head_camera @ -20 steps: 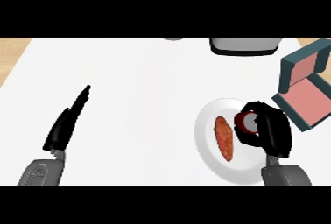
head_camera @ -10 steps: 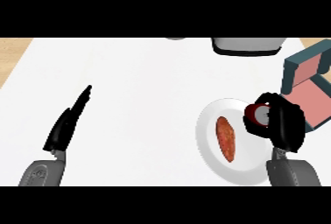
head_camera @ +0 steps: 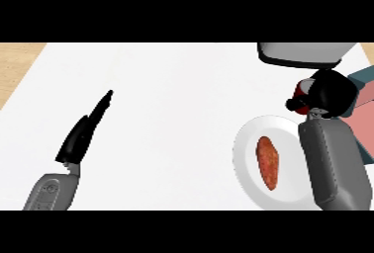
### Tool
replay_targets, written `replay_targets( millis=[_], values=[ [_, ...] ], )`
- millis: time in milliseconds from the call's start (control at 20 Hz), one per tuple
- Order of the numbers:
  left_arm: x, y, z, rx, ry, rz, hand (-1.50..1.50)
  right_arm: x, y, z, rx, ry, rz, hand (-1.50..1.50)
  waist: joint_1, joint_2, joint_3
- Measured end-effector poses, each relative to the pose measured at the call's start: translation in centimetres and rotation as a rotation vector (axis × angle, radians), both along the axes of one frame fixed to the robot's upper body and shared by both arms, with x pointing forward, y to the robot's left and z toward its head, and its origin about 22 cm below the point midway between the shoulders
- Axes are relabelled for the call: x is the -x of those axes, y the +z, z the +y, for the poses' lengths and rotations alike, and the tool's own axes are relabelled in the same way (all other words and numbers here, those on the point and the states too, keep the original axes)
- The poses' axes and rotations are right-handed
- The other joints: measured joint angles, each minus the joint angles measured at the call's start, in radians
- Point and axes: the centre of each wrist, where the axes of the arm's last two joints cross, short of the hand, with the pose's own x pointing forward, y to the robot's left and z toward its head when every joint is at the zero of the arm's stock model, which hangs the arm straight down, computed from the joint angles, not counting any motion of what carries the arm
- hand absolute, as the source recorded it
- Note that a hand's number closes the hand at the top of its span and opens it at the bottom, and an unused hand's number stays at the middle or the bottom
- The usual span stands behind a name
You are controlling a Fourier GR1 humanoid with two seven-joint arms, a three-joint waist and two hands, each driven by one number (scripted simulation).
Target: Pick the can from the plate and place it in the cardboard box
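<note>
**Right hand holds the can between plate and box**

The right hand (head_camera: 332, 94) sits at about two o'clock in the head view, its black fingers curled round the can (head_camera: 301, 89). Only a sliver of the can shows at the hand's left side: a red body with a pale band near the top; the rest is hidden behind the hand. The can is off the white plate (head_camera: 247, 148), above the plate's upper right rim, and it lies just beside the cardboard box (head_camera: 363, 111), whose teal wall and pinkish inside show at the right edge at about three o'clock. Whether the can is already over the box's opening cannot be told, since the hand covers that spot.

The right grey forearm (head_camera: 332, 163) runs up from the lower edge and crosses the right part of the plate. On the plate, left of the forearm, lies a long orange-red piece of food (head_camera: 268, 162), pointing toward twelve o'clock.

At one o'clock, at the top edge, stands a grey appliance with a dark base (head_camera: 301, 53), just above the right hand.

The left hand (head_camera: 84, 131) shows at about eight o'clock on the white counter (head_camera: 175, 113), well apart from the plate, its fingers straight and held close together, pointing toward one o'clock, holding nothing.
</note>
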Motion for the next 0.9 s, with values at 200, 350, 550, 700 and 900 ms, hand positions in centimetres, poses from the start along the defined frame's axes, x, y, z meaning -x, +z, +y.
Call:
replay_targets(
  millis=[200,350,550,700,900],
  values=[
    [-0.1,-0.1,-0.1,0.006,-0.003,0.009,0.00,-3.8,5.8,1.6,0.091,-0.170,0.016,1.50,0.003,-0.004,0.001],
    [-0.5,-0.2,-0.2,0.003,0.009,0.013,0.00,-5.8,9.1,3.4,0.141,-0.246,0.011,1.50,-0.011,-0.006,0.002],
    [-0.4,-0.5,0.0,0.000,0.023,0.014,0.00,-7.4,12.3,4.1,0.184,-0.312,-0.006,1.50,-0.027,-0.010,0.003],
    [-0.1,-0.5,0.5,-0.002,0.036,0.018,0.00,-8.0,14.3,4.3,0.201,-0.348,-0.036,1.50,-0.042,-0.015,0.004],
    [0.6,-1.2,1.0,0.001,0.056,0.027,0.00,-8.3,16.0,3.4,0.210,-0.401,-0.063,1.50,-0.061,-0.021,0.004]
  ],
)
